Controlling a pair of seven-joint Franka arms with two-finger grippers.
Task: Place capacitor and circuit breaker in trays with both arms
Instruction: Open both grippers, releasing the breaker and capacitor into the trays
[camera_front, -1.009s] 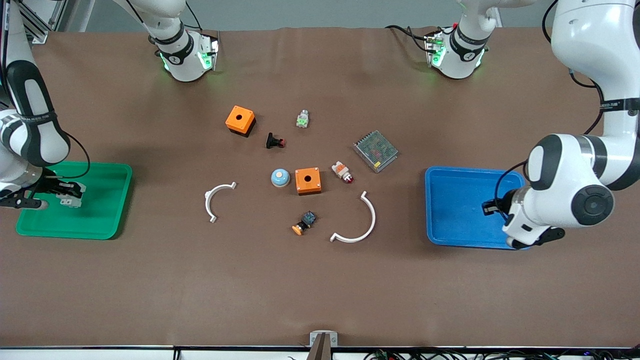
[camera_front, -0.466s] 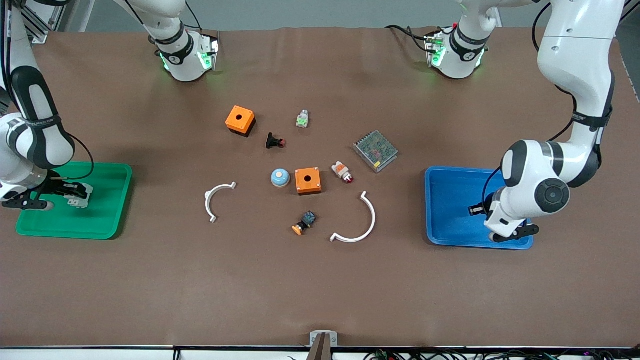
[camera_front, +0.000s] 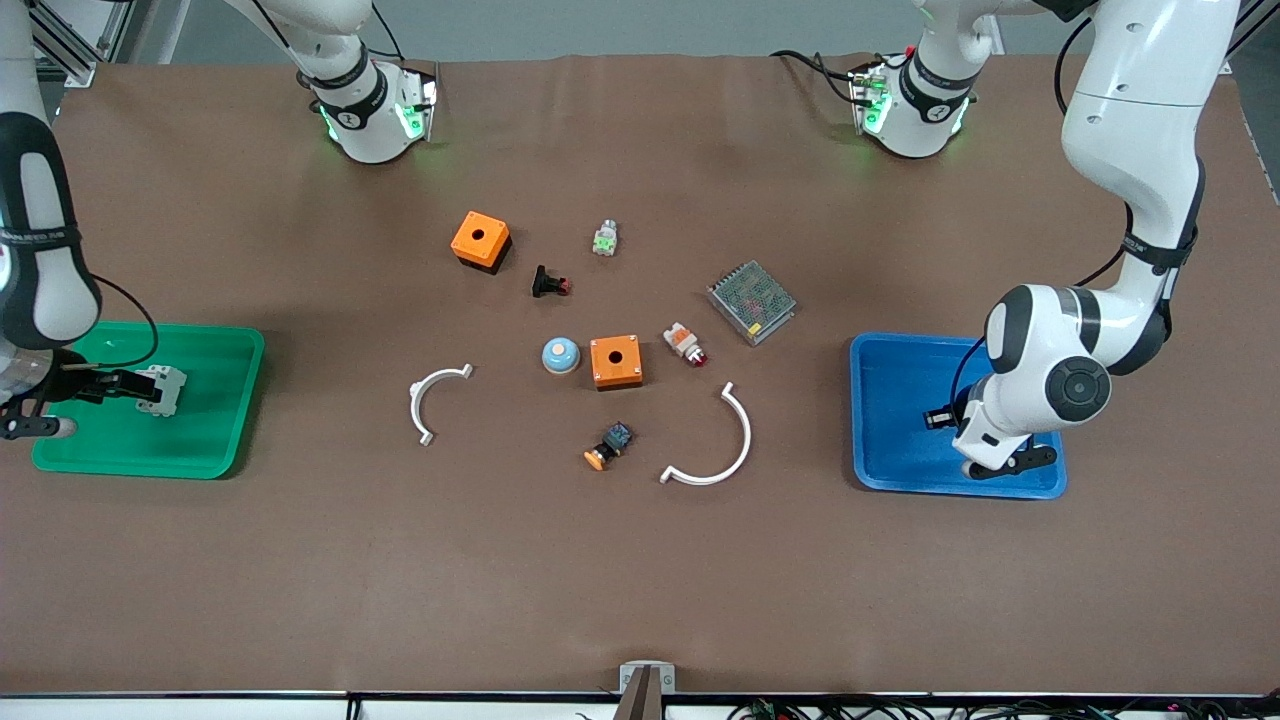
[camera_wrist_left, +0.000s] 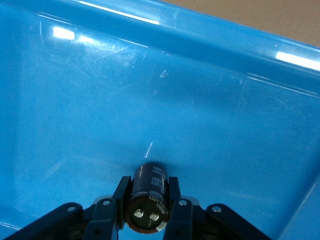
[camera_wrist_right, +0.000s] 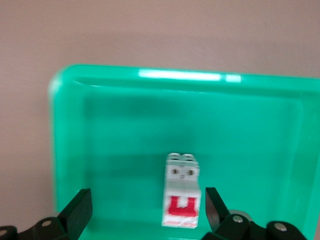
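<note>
Lying in the green plastic tray (camera_wrist_right: 75, 150), the small white-grey rectangular circuit breaker (camera_wrist_right: 181, 191) with red levers on its face is seen between the spread, non-touching fingers of the right gripper (camera_wrist_right: 146, 210). The tiny black cylindrical capacitor (camera_wrist_left: 148, 196), silvery-topped, is clamped in the left gripper (camera_wrist_left: 148, 210) low over the blue plastic tray (camera_wrist_left: 150, 90).

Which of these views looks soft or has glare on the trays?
Right wrist view: soft overall, the circuit breaker blurred, a white glare streak on the green tray rim. Left wrist view: bright glare patches on the blue tray, the capacitor fairly sharp. Front view: evenly lit.
</note>
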